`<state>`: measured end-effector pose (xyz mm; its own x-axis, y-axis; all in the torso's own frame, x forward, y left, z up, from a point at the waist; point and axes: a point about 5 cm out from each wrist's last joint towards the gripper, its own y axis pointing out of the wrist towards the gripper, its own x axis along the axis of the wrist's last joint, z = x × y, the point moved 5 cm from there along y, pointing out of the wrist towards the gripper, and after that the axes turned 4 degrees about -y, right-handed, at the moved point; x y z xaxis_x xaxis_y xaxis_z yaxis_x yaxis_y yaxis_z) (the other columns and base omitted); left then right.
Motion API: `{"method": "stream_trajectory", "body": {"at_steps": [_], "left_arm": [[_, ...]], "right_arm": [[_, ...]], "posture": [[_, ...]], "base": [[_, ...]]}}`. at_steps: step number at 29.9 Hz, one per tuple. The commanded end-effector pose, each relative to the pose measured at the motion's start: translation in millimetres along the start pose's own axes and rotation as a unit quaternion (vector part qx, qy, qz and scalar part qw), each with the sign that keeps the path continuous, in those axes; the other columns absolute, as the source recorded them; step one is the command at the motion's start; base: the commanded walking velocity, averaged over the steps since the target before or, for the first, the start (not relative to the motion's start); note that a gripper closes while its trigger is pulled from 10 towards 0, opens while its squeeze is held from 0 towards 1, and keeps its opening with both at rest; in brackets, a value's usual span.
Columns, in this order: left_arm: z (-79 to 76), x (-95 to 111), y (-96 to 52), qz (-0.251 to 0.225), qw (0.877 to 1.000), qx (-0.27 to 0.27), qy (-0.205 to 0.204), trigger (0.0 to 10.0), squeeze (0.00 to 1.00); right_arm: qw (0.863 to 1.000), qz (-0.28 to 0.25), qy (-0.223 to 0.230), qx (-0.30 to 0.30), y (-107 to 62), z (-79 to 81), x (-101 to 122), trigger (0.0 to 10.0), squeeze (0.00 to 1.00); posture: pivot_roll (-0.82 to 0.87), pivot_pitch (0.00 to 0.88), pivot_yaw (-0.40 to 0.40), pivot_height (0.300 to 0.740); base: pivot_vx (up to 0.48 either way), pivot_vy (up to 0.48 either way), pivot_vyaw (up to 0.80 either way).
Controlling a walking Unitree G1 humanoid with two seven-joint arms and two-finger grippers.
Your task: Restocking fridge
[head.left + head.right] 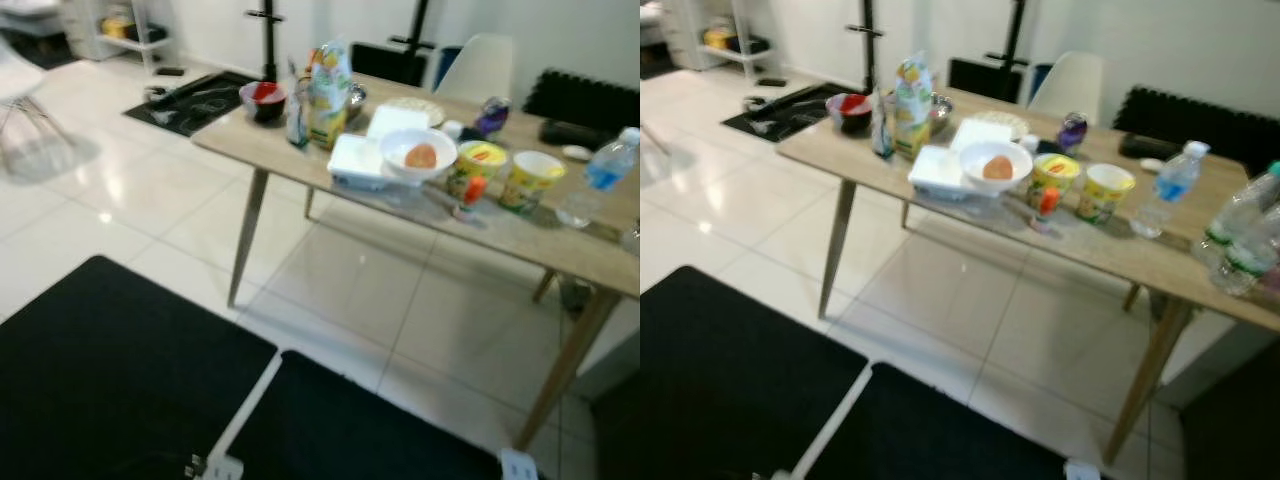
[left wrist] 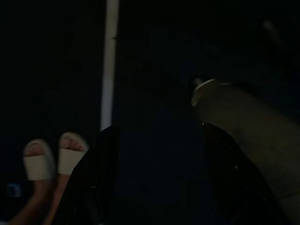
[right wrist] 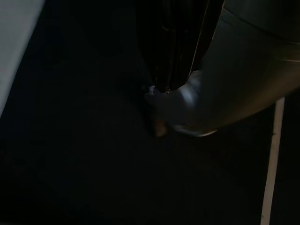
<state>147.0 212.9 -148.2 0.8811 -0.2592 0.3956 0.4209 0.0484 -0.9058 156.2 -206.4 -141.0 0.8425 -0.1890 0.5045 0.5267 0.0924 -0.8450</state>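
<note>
While both arms hang idle, pincer state untellable, the crowded counter point(image 1: 300, 150) risks a knock: yellow cups point(image 1: 530, 180) stand just beside the white bowl point(image 1: 418, 155).

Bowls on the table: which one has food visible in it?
The white bowl mid-table, holding an orange-red piece of food. The dark bowl at the table's far-left end has a red inside, contents unclear.
</note>
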Motion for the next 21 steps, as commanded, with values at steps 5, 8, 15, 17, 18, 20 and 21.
{"method": "stream_trajectory", "body": {"at_steps": [5,8,15,17,18,20,21], "left_arm": [[-1.8,3.9,0.6,-0.004,1.0,-0.002,0.006,10.0,0.0],[-1.9,4.1,0.7,-0.005,1.0,-0.002,0.007,10.0,0.0],[-2.1,4.7,0.8,-0.006,1.0,-0.001,0.008,10.0,0.0],[-2.1,4.8,0.8,-0.006,1.0,-0.001,0.008,10.0,0.0],[-2.1,4.4,0.7,-0.006,1.0,-0.001,0.008,10.0,0.0],[-2.0,4.0,0.6,-0.005,1.0,0.0,0.009,10.0,0.0],[-2.0,4.0,0.6,-0.005,1.0,0.0,0.009,10.0,0.0]], "right_arm": [[1.0,0.005,0.002,-0.008,-1.4,-5.2,-1.5,10.0,0.0],[1.0,0.006,0.002,-0.009,-1.4,-5.4,-1.7,10.0,0.0],[1.0,0.006,0.002,-0.009,-1.4,-5.6,-1.8,10.0,0.0],[1.0,0.007,0.002,-0.009,-1.5,-5.9,-1.9,10.0,0.0],[1.0,0.007,0.003,-0.009,-1.6,-6.1,-2.2,10.0,0.0],[1.0,0.007,0.002,-0.009,-1.7,-6.2,-2.3,10.0,0.0],[1.0,0.007,0.002,-0.009,-1.7,-6.2,-2.3,10.0,0.0]], "posture": [[-0.02,0.029,0.001,0.74],[-0.02,0.03,0.0,0.74],[-0.02,0.031,0.0,0.74],[-0.02,0.035,0.0,0.74],[-0.02,0.035,0.0,0.74],[-0.02,0.035,-0.002,0.74],[-0.02,0.035,-0.002,0.74]], "base": [[0.0,0.0,-0.79],[0.0,0.0,-0.79],[0.0,0.0,-0.79],[0.0,0.0,-0.79],[0.0,0.0,-0.79],[0.0,0.0,-0.79],[0.0,0.0,-0.79]]}}
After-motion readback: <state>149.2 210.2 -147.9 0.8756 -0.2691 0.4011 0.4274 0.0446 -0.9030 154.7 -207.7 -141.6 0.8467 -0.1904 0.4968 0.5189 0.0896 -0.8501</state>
